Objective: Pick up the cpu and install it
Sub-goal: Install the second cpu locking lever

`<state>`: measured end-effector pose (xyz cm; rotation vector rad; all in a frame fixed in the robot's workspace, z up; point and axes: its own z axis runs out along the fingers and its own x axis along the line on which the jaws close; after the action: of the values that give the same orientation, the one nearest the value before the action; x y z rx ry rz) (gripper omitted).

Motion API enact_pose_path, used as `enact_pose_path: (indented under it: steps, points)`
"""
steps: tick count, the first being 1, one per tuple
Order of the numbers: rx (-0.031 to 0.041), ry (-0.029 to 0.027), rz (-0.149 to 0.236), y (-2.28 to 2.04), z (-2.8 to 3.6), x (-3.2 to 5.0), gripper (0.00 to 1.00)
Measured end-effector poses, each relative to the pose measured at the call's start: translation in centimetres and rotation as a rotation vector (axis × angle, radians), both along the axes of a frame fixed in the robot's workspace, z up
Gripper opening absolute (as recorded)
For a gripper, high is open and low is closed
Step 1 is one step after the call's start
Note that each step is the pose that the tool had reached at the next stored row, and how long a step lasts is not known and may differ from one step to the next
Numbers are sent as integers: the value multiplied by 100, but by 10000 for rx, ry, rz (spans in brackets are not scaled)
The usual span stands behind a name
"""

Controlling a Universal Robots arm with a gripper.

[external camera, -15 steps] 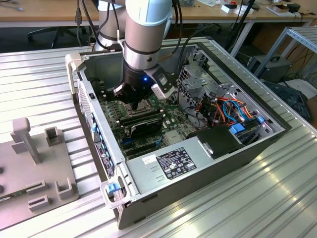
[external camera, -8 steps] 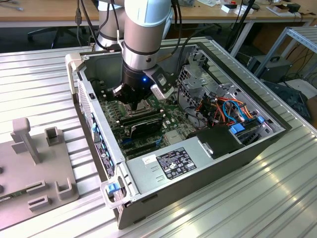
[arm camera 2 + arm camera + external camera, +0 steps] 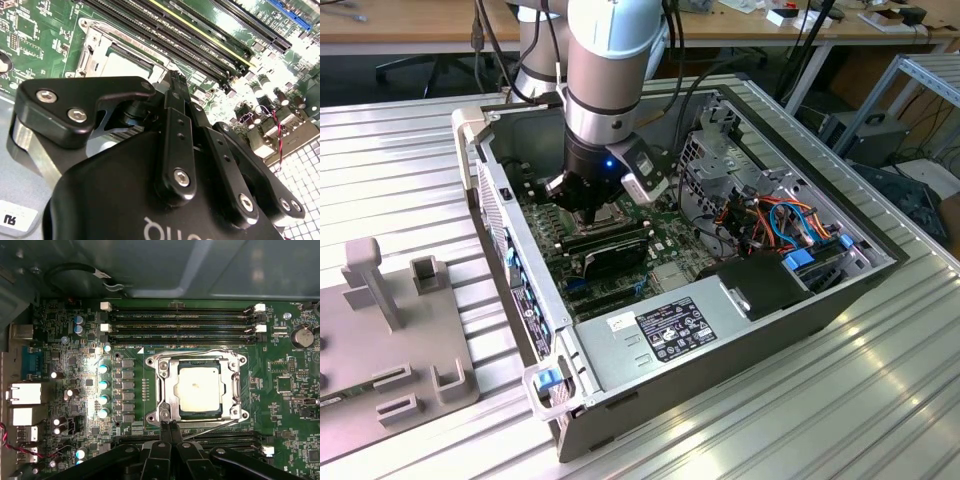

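Note:
The cpu (image 3: 199, 390), a pale silver square, lies flat inside the metal-framed socket (image 3: 163, 392) on the green motherboard (image 3: 75, 340). In the first wrist view my gripper (image 3: 168, 427) hovers just beside the socket's edge, its two thin fingertips pressed together with nothing between them. The second wrist view has the gripper (image 3: 175, 82) shut, with the cpu (image 3: 117, 65) lying in the socket beyond it. In the exterior view the gripper (image 3: 583, 207) reaches down into the open computer case (image 3: 650, 345) over the board.
Long black memory slots (image 3: 180, 322) run along one side of the socket, and more (image 3: 235, 440) on the other. Capacitors (image 3: 102, 385) stand beside it. Coloured cables (image 3: 785, 225) and a drive cage crowd the case. A grey fixture block (image 3: 390, 320) sits at the exterior view's left.

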<state>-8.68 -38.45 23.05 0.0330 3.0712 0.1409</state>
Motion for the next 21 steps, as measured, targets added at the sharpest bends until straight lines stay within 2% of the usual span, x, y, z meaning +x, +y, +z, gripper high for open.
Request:
enact_pose_path:
  steps: [9,21]
  points:
    - [0,-20,-1,-1,-39,-27,11]
    - [0,-33,0,-1,-136,-57,11]
